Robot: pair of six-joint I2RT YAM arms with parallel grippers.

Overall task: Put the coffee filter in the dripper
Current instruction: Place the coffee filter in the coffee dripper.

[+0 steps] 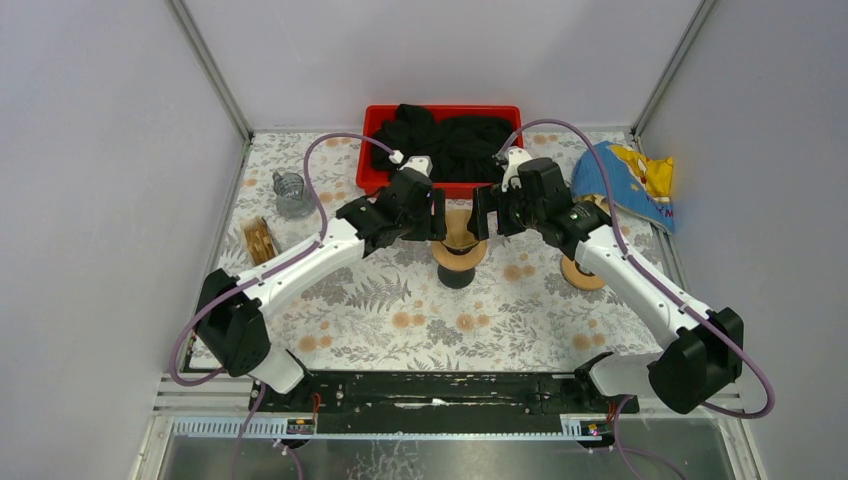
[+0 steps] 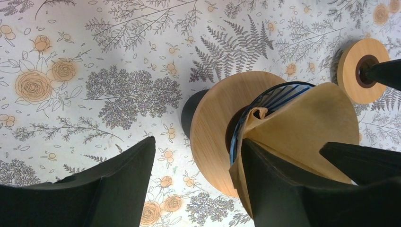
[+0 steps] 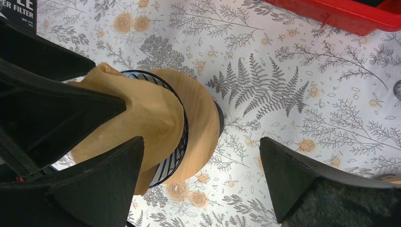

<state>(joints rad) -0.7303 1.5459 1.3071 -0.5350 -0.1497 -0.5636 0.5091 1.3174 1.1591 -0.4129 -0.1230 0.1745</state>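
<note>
The left tool [image 1: 436, 216] and right tool [image 1: 485, 213] crowd the dripper [image 1: 462, 256] on both sides, and a red bin [image 1: 374, 150] stands close behind it. In front, the table [image 1: 400, 300] lies open.

Left gripper [image 1: 437, 216] and right gripper [image 1: 484, 214] face each other closely — both jaws spread wide.

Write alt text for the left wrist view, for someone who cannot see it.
A brown paper coffee filter rests partly in a wooden-collared wire dripper. The left gripper is open, one of its fingers overlapping the filter's near edge. Beneath is a floral tablecloth, with a smaller wooden disc at upper right.
</note>
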